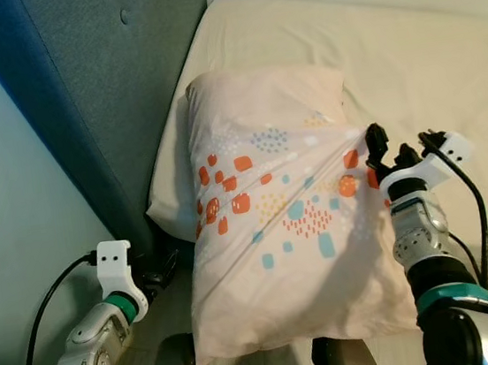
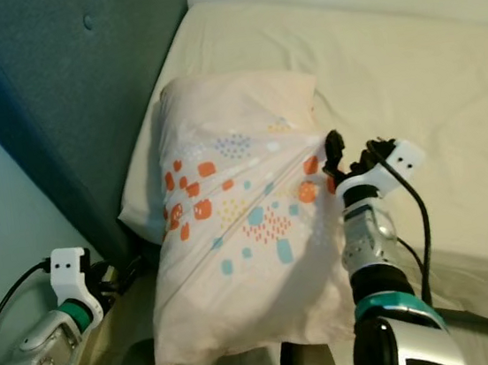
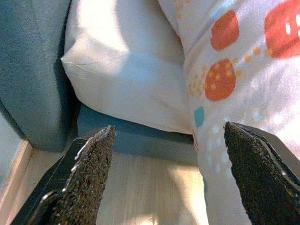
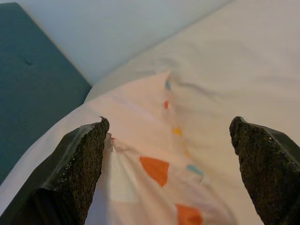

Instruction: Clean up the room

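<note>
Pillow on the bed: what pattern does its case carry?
Pale pink pillow with orange, teal and yellow spots; clearest in left eye view.

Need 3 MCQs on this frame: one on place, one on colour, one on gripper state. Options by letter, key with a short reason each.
1. Where does the pillow lie?
A. On the floor beside the bed
B. On the mattress, next to the headboard, its near end hanging over the bed edge
C. Propped upright on top of the headboard

2. What colour is the headboard?
A. Blue-teal
B. Red
C. White

3. How do the right gripper fingers stand?
A. Shut on the pillow
B. Shut on nothing
C. Open, with the pillow between and ahead of them

Key:
1 B, the head views show it along the mattress with its near end past the edge.
2 A, the padded panel left of the bed is blue-teal.
3 C, the right wrist view shows both fingers wide apart over the fabric. The left gripper is open too, low by the bed corner.
</note>
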